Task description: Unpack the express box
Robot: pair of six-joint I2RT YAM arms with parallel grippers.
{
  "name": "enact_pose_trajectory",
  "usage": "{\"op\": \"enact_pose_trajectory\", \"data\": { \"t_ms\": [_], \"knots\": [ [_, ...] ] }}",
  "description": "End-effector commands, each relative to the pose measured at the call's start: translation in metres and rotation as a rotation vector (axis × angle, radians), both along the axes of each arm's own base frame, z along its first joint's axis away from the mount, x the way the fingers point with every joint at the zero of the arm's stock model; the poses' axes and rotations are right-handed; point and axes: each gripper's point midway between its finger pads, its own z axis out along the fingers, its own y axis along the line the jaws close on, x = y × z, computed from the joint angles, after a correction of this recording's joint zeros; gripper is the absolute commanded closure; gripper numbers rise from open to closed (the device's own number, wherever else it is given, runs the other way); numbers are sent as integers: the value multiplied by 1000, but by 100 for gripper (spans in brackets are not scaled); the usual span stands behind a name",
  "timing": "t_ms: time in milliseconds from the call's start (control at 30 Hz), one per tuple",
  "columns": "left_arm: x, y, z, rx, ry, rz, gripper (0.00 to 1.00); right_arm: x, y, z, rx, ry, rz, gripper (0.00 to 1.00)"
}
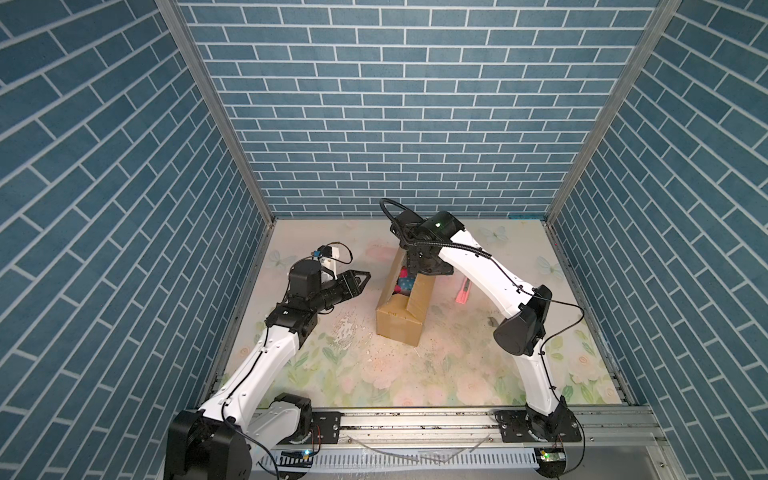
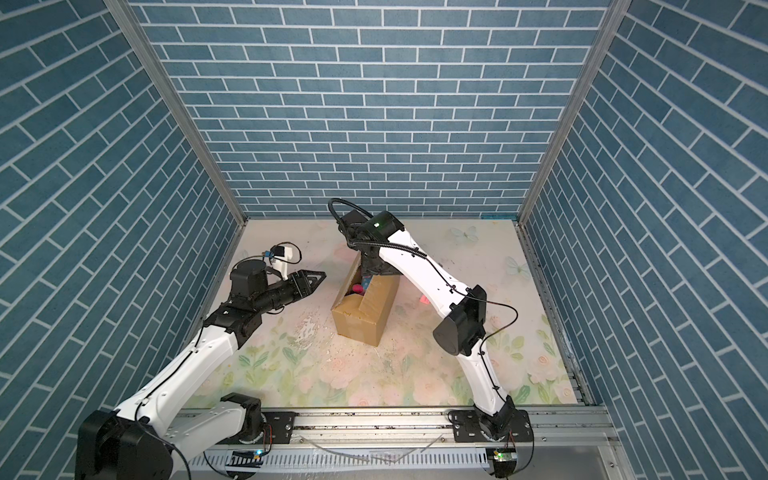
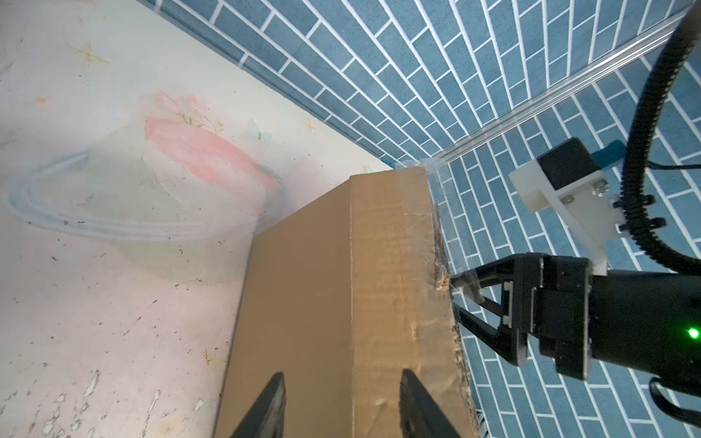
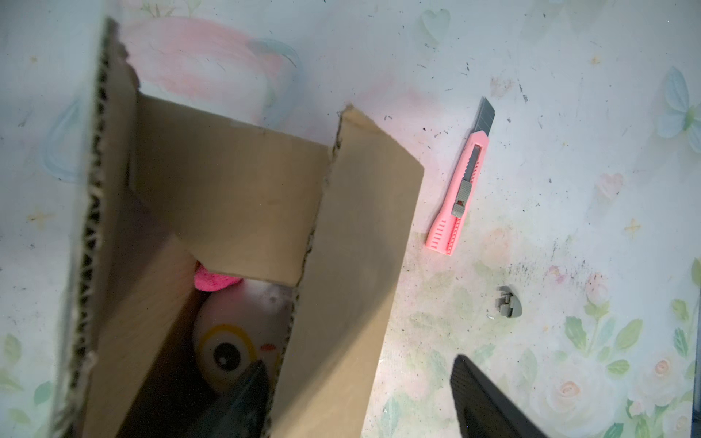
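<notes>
Right gripper (image 4: 360, 362) open astride express box (image 1: 399, 324) flap (image 4: 352, 227); left gripper (image 1: 365, 279) open, apart. A pull could drag the unbraced box.

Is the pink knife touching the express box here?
Apart. The right wrist view shows it plainly: a strip of bare table separates the pink knife from the outer flap of the express box.

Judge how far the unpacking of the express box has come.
Done: the express box stands open, flaps parted; the pink knife lies apart, beside it. In hand: the open right pincer straddles a side flap, one finger inside by the plush toy. To do: lift the toy out; it sits in the box.
</notes>
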Motion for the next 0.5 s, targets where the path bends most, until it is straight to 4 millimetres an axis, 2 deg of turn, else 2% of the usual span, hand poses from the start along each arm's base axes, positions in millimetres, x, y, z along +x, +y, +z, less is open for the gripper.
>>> {"op": "enact_pose_trajectory", "data": {
  "t_ms": [0, 67, 167, 300, 467],
  "knots": [
    [-3, -12, 21, 23, -50, -75, 39, -8, -17, 15, -21, -13, -27, 40],
    [-8, -19, 27, 63, -58, -118, 31, -10, -20, 16, -30, -11, -26, 52],
    [-13, -30, 40, 107, -82, -182, 23, -12, -24, 16, -37, -10, -29, 64],
    [-23, -49, 51, 196, -92, -282, 18, -14, -29, 14, -37, -8, -37, 73],
    [-26, -67, 45, 306, -52, -356, 17, -17, -35, 10, -11, -8, -49, 84]
  ]
}}
